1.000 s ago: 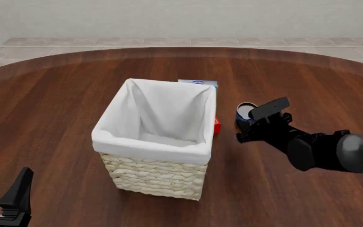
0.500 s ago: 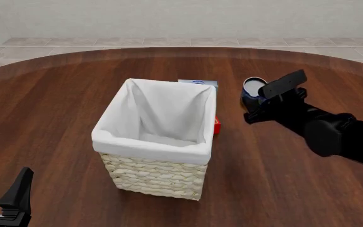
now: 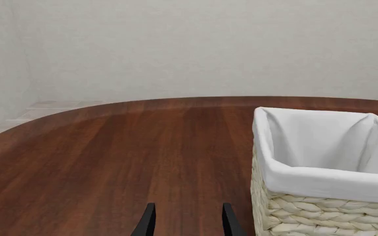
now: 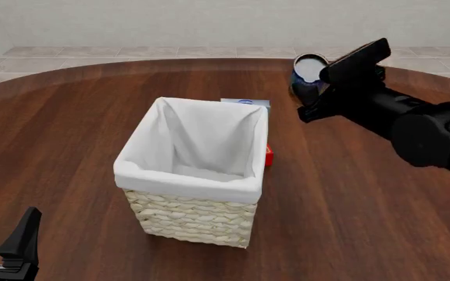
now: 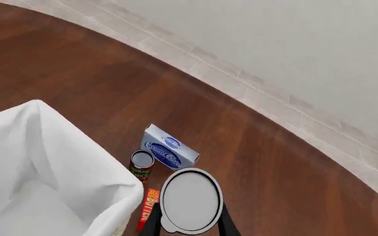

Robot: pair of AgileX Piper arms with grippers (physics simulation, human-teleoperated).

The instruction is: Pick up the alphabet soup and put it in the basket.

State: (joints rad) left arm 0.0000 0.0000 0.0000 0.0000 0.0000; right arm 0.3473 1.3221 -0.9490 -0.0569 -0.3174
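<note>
Gripping the alphabet soup [image 4: 309,72] upright, lid up, the right tool [image 4: 324,88] hangs clamped.

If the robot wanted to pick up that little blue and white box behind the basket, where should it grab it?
Probably by its two broad flat faces, coming down from above. The box looks thin and seems to stand on an edge, so its wide sides make the best places for fingers. It sits close to the basket and a small can, leaving the top most open.
</note>
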